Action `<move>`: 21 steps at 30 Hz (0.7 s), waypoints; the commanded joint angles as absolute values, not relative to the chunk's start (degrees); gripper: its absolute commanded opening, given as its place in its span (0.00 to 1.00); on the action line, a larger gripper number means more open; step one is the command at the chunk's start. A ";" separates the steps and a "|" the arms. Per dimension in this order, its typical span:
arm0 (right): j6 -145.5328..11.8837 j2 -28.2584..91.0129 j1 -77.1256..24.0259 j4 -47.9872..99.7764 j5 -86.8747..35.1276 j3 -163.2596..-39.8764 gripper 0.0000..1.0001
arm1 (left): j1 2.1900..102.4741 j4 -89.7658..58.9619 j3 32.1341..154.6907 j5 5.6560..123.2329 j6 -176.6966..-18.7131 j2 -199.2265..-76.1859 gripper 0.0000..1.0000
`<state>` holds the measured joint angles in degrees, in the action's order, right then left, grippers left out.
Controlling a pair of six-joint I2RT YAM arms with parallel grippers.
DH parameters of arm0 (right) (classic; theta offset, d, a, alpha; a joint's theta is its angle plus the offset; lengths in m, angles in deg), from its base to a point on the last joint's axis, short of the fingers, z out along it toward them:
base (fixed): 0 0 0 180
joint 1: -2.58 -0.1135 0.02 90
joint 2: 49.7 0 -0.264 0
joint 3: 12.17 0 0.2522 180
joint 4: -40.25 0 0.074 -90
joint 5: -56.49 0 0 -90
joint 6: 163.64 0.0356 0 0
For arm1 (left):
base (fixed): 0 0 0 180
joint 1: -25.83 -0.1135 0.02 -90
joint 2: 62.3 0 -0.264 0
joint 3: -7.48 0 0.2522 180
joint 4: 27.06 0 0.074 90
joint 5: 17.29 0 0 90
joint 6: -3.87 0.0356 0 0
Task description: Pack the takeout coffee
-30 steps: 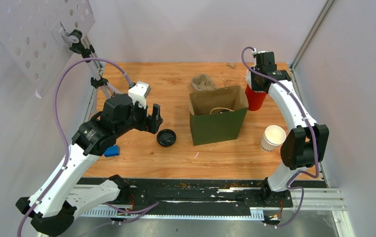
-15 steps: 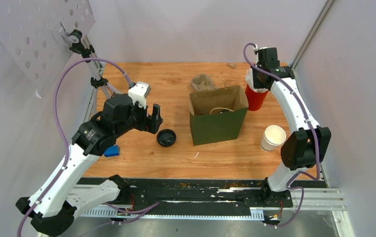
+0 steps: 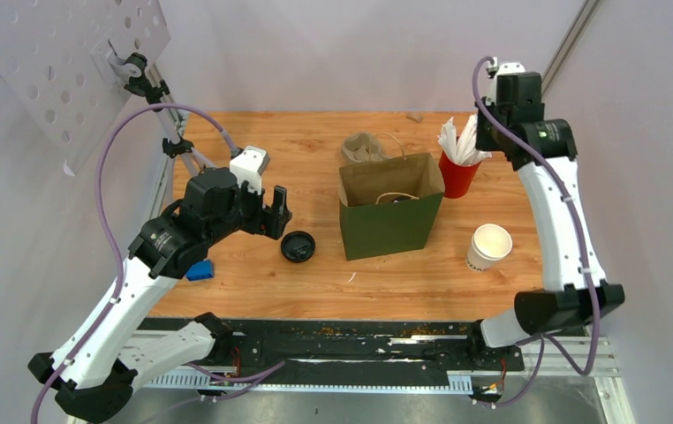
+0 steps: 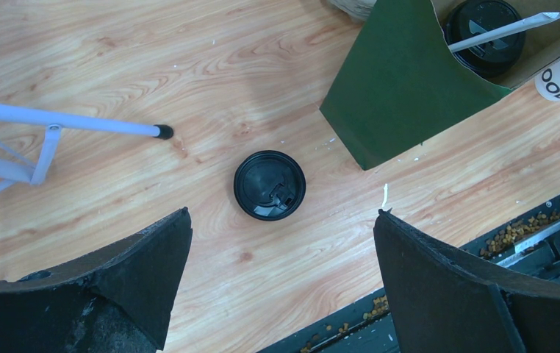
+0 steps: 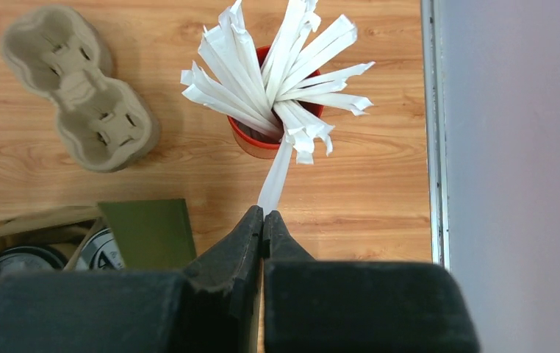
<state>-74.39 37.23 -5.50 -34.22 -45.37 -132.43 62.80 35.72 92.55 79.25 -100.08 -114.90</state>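
Pinching one white stirrer (image 5: 275,176) tight in the right fingers (image 5: 242,243), right at its tip, far end tucked in the bunch in the red cup (image 5: 251,143). Hovering the left fingers (image 4: 145,265) spread wide, holding nothing, over the loose black lid (image 4: 270,185) on the desk (image 3: 262,283). Could easily drag extra stirrers out or tip the red cup, pulling with such a skimpy grip. Might just slip free too. Counted: two lidded cups (image 4: 483,26) down in the green bag (image 4: 402,103), one lidless cup (image 3: 489,246) standing right of it, one loose lid, one pulp carrier (image 5: 79,88), roughly a dozen stirrers.
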 commanded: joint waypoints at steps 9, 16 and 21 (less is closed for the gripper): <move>-65.12 18.62 -5.50 -35.09 -45.78 -132.12 0.01 | 62.59 33.84 93.49 78.83 -99.74 -114.36 1.00; -60.70 7.29 -5.51 -27.26 -38.40 -124.98 0.00 | 62.57 32.94 92.55 78.14 -99.91 -114.63 1.00; -58.66 3.94 -5.51 -25.67 -34.63 -123.16 0.00 | 62.58 32.41 92.11 77.75 -99.92 -114.79 1.00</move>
<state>-61.63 5.74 -5.52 -30.83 -39.23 -123.93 62.80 34.80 92.42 78.62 -100.08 -114.92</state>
